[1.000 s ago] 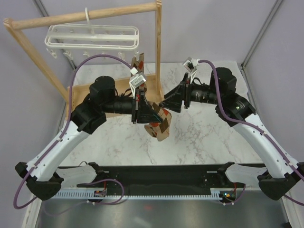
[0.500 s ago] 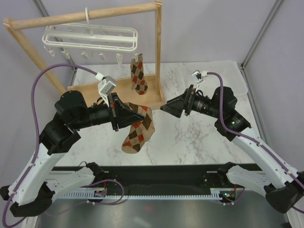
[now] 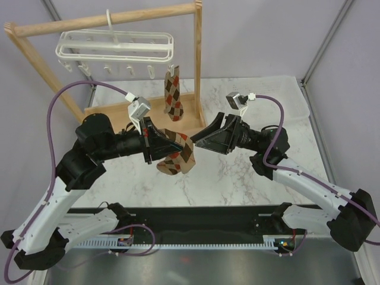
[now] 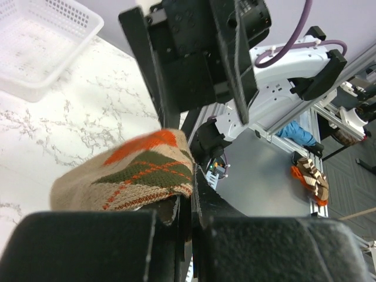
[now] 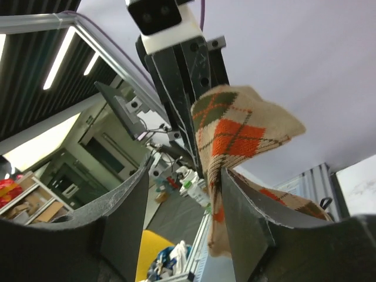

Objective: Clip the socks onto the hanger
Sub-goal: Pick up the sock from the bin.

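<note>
- Left pincer (image 3: 159, 146) is clamped tight on the loose sock (image 3: 177, 159), just left of centre in the top view. The right pincer (image 5: 185, 194) has its jaws apart, tips just reaching the sock's edge.
- Other sock (image 3: 173, 95) hangs under the hanger (image 3: 116, 44), up in the upper left of the frame.
- You can expect it to be light, soft and floppy, grippy knit, nothing to break. It sags wherever you don't hold it, so pinch near one end's edge, through both layers.
- Long axis droops from the left jaws toward the frame's lower edge, folded over. Can't tell which end is the cuff.
</note>
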You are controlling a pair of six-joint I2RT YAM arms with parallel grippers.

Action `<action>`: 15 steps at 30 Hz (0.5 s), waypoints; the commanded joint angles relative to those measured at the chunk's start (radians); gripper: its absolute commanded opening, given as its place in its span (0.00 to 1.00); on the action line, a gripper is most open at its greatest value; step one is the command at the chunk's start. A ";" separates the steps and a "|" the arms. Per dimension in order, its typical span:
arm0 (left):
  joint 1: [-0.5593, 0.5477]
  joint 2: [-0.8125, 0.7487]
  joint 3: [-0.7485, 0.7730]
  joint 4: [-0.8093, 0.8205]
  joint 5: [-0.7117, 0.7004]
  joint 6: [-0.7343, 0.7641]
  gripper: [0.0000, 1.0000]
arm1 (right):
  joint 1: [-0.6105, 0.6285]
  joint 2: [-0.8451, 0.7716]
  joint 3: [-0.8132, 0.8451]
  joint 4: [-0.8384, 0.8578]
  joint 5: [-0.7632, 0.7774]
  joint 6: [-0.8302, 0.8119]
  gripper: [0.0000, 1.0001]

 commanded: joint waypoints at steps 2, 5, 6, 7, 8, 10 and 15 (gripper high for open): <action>0.002 -0.013 0.000 0.080 0.033 0.016 0.02 | 0.038 -0.024 0.049 -0.031 0.034 -0.076 0.59; 0.002 -0.033 -0.006 0.080 0.036 0.019 0.02 | 0.047 -0.087 0.103 -0.342 0.105 -0.261 0.63; 0.000 -0.039 -0.009 0.085 0.045 0.020 0.02 | 0.048 -0.095 0.112 -0.405 0.111 -0.275 0.63; 0.002 -0.042 -0.009 0.086 0.051 0.022 0.02 | 0.048 -0.096 0.113 -0.406 0.111 -0.275 0.64; 0.002 -0.047 -0.011 0.094 0.056 0.022 0.02 | 0.048 -0.090 0.114 -0.402 0.102 -0.253 0.64; 0.000 -0.047 -0.011 0.105 0.083 0.023 0.02 | 0.059 -0.073 0.107 -0.355 0.090 -0.219 0.64; 0.002 -0.044 -0.023 0.164 0.168 0.008 0.02 | 0.101 -0.007 0.112 -0.248 0.076 -0.151 0.64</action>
